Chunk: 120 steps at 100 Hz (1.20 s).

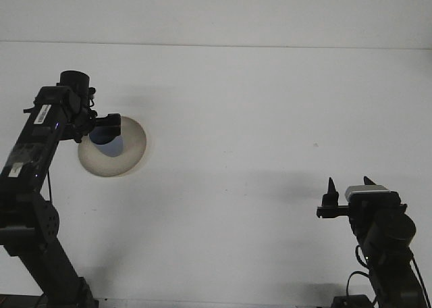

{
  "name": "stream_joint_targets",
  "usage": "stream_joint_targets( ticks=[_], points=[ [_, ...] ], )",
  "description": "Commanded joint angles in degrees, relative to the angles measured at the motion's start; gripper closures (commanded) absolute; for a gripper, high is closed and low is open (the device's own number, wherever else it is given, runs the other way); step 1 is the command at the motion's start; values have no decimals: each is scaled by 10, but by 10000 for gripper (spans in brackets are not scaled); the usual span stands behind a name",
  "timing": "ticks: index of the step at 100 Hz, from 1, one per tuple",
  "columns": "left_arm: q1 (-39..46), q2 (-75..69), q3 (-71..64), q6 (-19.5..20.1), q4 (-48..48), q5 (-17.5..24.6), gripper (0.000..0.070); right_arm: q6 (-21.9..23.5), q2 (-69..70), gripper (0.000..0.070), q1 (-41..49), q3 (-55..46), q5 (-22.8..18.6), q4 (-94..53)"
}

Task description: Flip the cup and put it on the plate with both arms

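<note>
So on the far left you've got the left arm [37, 159], black, reaching up and in toward the plate. There are a couple of white stickers on its upper link, one near the wrist and one lower down, but the print on them is way too small to read, so no brand or text I can actually make out. The left gripper [108, 125] is right at the cup [106, 143], with dark fingers around its top edge. Honestly I can't tell if it's clamped on the cup or has let go, the fingers and the rim just blend into one dark blob.

The cup itself is small and bluish, lighter pale blue on the side wall with a darker top where the opening seems to face up. It's sitting on the left part of the plate [129, 146], which is a round, beige, kind of translucent disc lying flat on the white table [243, 119].

Way over at the bottom right is the right gripper [349, 186], pointing up, its two pointed black fingertips spread apart with nothing between them, well apart from the plate.
</note>
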Motion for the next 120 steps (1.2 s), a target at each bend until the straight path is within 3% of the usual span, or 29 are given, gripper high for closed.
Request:
stream_joint_targets(
  ticks=[1,20,64,89,120],
  points=[
    [7,-30,13,0,-1,2,0,2,1,152,1,3,0,5],
    [22,-106,13,-1,-1,69,0,2,1,152,1,3,0,5],
    [-31,-280,-16,5,42,71,0,2,1,152,1,3,0,5],
    [-65,-440,-184,7,173,71,0,2,1,152,1,3,0,5],
    [-72,-660,-485,26,380,70,0,3,1,152,1,3,0,5]
  ],
)
